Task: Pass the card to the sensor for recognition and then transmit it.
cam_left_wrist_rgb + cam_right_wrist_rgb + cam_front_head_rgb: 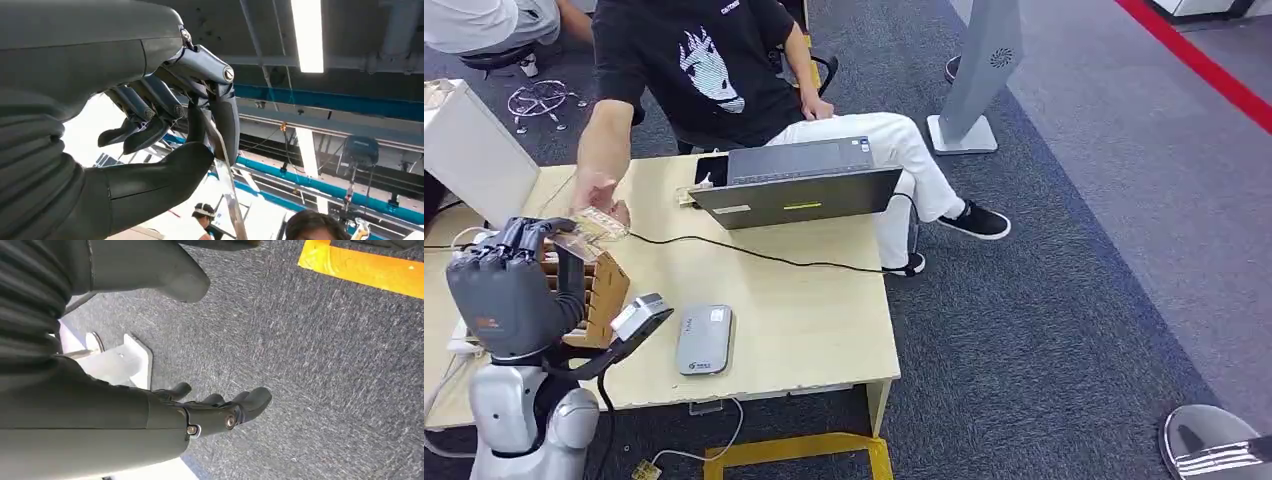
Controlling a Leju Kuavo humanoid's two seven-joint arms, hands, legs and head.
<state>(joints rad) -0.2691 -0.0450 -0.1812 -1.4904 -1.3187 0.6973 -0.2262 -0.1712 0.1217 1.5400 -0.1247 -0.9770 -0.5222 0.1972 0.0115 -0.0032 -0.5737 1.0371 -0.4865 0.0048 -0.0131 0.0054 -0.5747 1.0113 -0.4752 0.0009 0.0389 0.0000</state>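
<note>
Light wooden table (804, 310) on dark grey carpet floor (1064, 300). Person in black printed T-shirt and white trousers (724, 70) sits at the far side, one hand (596, 190) reaching toward the robot's raised left robot hand (509, 290). Open dark grey laptop (799, 185) at the far edge, black cable (754, 255) running across the tabletop. Slotted brown cardboard card holder (604, 290) stands just beside the left robot hand. Flat grey rectangular card sensor (704, 340) lies near the front edge, right of the holder. Left robot hand pinches a thin pale card (225, 175) between thumb and fingers (227, 115), held up in the air by the person's hand. Right robot hand (220, 412) hangs over the carpet, fingers loosely apart, holding nothing.
</note>
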